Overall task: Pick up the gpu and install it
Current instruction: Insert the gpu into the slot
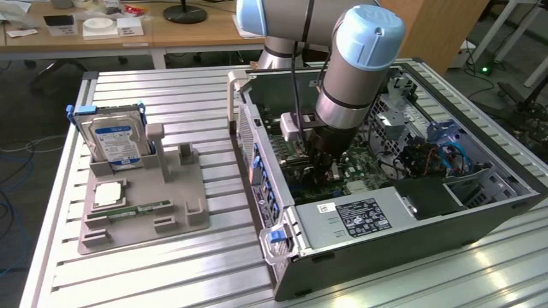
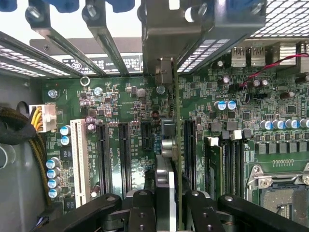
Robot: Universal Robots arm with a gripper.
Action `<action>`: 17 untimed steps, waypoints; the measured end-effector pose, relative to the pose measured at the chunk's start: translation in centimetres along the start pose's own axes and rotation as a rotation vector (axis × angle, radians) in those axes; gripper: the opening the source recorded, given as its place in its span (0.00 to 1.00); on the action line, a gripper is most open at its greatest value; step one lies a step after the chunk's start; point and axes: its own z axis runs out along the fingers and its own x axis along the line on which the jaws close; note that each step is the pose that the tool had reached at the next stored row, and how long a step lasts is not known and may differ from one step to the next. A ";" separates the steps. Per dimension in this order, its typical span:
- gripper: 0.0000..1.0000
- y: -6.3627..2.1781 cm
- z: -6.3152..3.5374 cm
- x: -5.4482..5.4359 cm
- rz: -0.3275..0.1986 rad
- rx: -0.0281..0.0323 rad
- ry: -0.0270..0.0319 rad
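The gripper (image 2: pixel 166 212) is clamped on the gpu (image 2: pixel 175 145), held edge-on inside the open computer case (image 1: pixel 479 218) just above the motherboard (image 2: pixel 130 96) near the case's rear wall. Risk: misalignment with the slot (image 2: pixel 189 145) (bracket already near the rear opening) could jam the card.

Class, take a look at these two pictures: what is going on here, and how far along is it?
A robot arm reaches down into an open dark-grey computer case lying on a slatted metal table. Its gripper is shut on a thin dark graphics card with a silvery metal end bracket, held edge-on just above the green motherboard and its black expansion slots. On the exterior view's left, a grey holder keeps a silver hard drive with a blue-white label.
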 end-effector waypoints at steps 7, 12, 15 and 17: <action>0.28 0.02 0.01 0.0 0.000 0.0007 -0.0006; 0.42 0.02 -0.19 0.0 0.000 0.0020 -0.0006; 0.42 0.03 -0.67 0.0 0.000 0.0021 -0.0004; 0.42 0.03 -1.25 -0.1 0.000 0.0027 -0.0006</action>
